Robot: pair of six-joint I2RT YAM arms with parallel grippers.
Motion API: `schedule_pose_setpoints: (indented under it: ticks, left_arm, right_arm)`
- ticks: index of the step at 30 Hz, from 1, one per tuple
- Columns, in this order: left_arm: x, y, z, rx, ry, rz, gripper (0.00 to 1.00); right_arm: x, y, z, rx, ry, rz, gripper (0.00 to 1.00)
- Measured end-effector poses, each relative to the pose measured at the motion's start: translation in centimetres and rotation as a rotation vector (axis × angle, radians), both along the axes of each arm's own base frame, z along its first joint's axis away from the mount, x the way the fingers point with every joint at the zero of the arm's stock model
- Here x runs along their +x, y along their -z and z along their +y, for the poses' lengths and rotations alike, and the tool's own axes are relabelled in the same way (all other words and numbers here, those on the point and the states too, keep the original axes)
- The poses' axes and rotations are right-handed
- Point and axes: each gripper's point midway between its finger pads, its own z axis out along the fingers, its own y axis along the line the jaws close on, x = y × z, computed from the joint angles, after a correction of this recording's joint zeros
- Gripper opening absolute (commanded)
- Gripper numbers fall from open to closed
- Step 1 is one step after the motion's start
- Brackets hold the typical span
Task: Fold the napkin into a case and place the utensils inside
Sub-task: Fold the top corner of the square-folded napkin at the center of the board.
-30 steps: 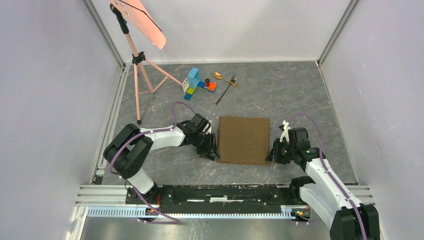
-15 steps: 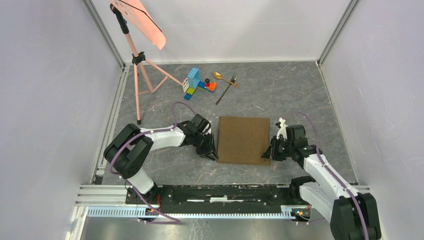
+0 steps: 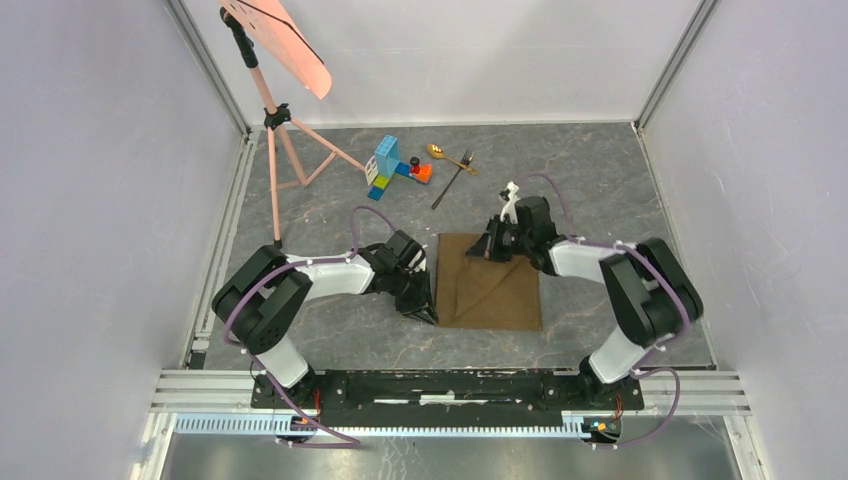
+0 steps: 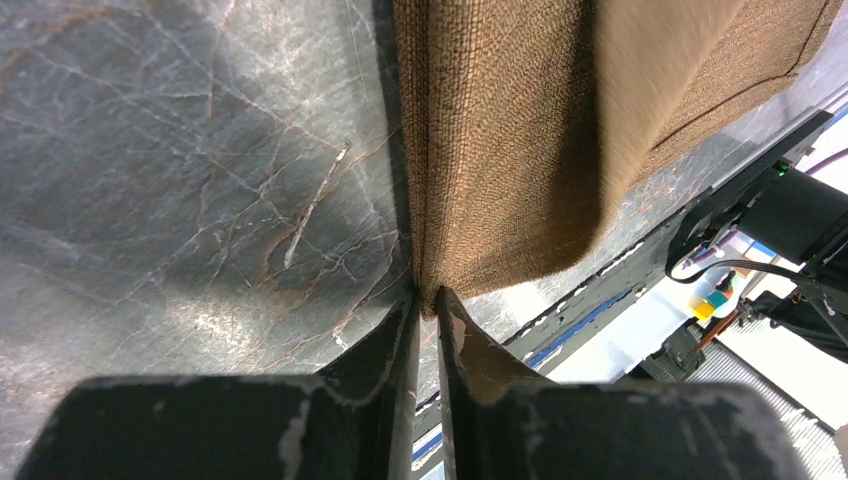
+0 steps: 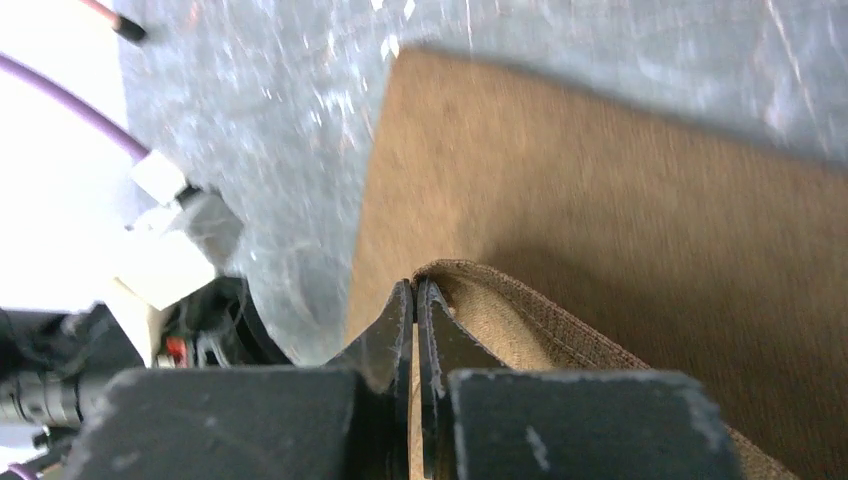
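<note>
From above, the brown napkin (image 3: pixel 500 300) lies on the grey table (image 3: pixel 600 180) between the two arms. The left claw (image 3: pixel 428 308) sits at its near left corner, touching the edge. The right claw (image 3: pixel 492 248) is over the far side, clenched on a corner of the cloth that is lifted and drawn across the napkin, so a slanting fold runs over the top. The spoon (image 3: pixel 437 152) and fork (image 3: pixel 452 183) lie well apart from both claws near the far wall, the spoon's handle crossing the fork near its tines, beside the toy blocks (image 3: pixel 393 167). A pink stand (image 3: pixel 275 150) is at the far left.

In the left wrist view, the dark fingers (image 4: pixel 470 345) stand almost together with only a thin slit between them. The napkin's edge runs down to their tips and seems nipped there, though the contact itself is hard to make out.

In the right wrist view, the fingers (image 5: pixel 385 345) are pressed shut on a doubled hem of the napkin, which curls up between the tips. The rest of the cloth lies flat beyond.
</note>
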Motion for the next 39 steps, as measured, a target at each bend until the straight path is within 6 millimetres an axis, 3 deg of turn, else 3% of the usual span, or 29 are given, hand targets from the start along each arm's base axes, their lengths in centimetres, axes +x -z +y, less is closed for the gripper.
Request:
schedule_pose_setpoints:
  ticks: [4,15,24,39]
  left_arm:
    - [0.0,0.1,-0.1,-0.005,0.002,0.001,0.17]
    - [0.0,0.1,-0.6,-0.020,0.012,-0.004,0.13]
    - [0.0,0.1,-0.6,-0.022,0.013,-0.003,0.12]
    - [0.0,0.1,-0.7,-0.027,0.015,-0.004,0.11]
  right_arm:
    - [3.3,0.3,2.0,0.062,0.024,-0.014,0.00]
    - [5.9,-1.1,5.7,0.129,-0.023,-0.057,0.00]
    - [6.1,0.9,5.9,0.100,-0.041,-0.029,0.00]
    - [7.2,1.7,5.6,0.068,-0.025,-0.036,0.00]
